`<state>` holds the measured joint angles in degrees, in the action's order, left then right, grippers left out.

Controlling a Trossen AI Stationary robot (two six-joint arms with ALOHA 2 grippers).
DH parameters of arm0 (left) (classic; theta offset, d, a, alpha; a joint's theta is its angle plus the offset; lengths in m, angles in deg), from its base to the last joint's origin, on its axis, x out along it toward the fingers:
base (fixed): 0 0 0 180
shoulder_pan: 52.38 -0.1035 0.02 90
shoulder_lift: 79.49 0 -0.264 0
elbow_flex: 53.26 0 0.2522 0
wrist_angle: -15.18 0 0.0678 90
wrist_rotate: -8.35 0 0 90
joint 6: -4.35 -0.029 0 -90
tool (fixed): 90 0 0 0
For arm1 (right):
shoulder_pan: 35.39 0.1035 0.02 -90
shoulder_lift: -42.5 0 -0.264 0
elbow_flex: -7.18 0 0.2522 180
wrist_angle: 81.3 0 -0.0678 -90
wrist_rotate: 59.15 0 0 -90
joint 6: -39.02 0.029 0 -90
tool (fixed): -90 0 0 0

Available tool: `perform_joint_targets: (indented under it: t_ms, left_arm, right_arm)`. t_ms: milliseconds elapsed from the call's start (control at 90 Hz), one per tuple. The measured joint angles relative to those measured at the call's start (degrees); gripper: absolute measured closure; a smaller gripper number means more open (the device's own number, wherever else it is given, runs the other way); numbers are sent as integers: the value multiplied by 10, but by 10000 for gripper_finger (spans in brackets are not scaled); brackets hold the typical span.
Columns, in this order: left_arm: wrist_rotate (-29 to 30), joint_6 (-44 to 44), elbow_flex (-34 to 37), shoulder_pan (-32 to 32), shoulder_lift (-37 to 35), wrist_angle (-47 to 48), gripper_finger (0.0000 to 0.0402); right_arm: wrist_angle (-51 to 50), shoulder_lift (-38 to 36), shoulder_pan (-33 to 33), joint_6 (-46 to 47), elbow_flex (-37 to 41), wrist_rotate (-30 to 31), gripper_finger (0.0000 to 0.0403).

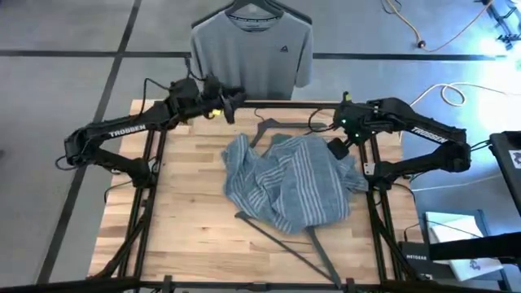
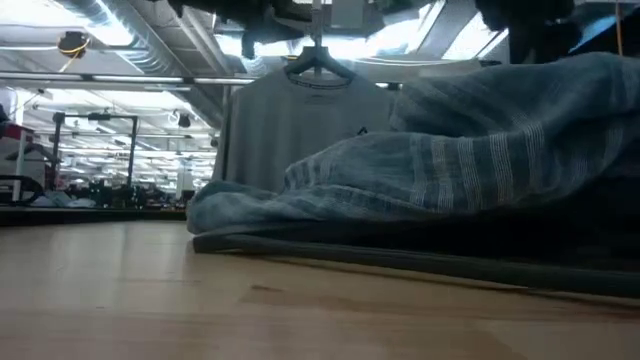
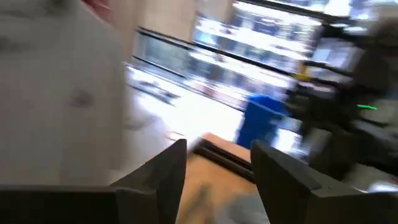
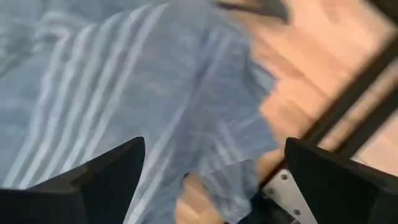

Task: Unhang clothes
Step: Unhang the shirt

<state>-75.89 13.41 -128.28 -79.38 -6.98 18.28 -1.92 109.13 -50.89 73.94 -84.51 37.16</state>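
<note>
The left gripper (image 1: 230, 101) is held at the far edge of the pale wooden slatted table (image 1: 179, 220), just beside the plain grey T-shirt (image 1: 252, 50), which is hung on a thin dark hanger (image 1: 257, 10) beyond the table; its jaws are parted with nothing between them. The blue-grey shirt with thin pale stripes (image 1: 289, 183) is crumpled at the table's centre. Above its right edge, the right gripper (image 1: 337, 149) is spread wide and empty.
</note>
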Motion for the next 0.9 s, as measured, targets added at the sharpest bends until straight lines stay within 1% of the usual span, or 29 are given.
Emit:
perform_joint_targets:
  t_ms: [33, 67, 233, 300, 367, 422, 489, 556, 667, 733, 811, 900]
  left_arm:
    - [15, -20, -4, -6, 0, -3, 241]
    - [17, -36, -11, -17, 1, 1, 241]
    - [-3, -99, -86, -106, 12, 69, 241]
    - [-40, -110, -125, -150, 28, 87, 241]
    - [-96, -107, -175, -199, 48, 115, 241]
    - [-125, -101, -222, -233, 71, 143, 241]
    - [-150, -105, -271, -268, 104, 170, 241]
    - [-161, -141, -306, -285, 136, 185, 241]
    - [-165, -242, -353, -288, 186, 175, 241]
    - [-161, -276, -377, -287, 215, 176, 240]
    - [-121, -298, -390, -288, 243, 172, 240]
    - [-88, -325, -399, -290, 264, 148, 240]
  right_arm:
    - [8, -2, 7, 5, 0, 7, 36]
    - [23, -4, 13, 6, 0, 14, 36]
    - [108, -2, 20, -9, 0, 16, 36]
    - [136, 4, 19, -24, 0, 10, 36]
    - [160, 11, 19, -38, 0, 6, 36]
    - [172, 18, 16, -47, 0, 5, 36]
    - [184, 28, 15, -52, 0, 7, 36]
    - [196, 39, 15, -53, 0, 11, 36]
    - [225, 58, 8, -69, 0, 11, 36]
    - [236, 67, 1, -71, 0, 3, 36]
    - [240, 75, -8, -55, 0, 3, 36]
    - [241, 81, -7, -35, 0, 21, 36]
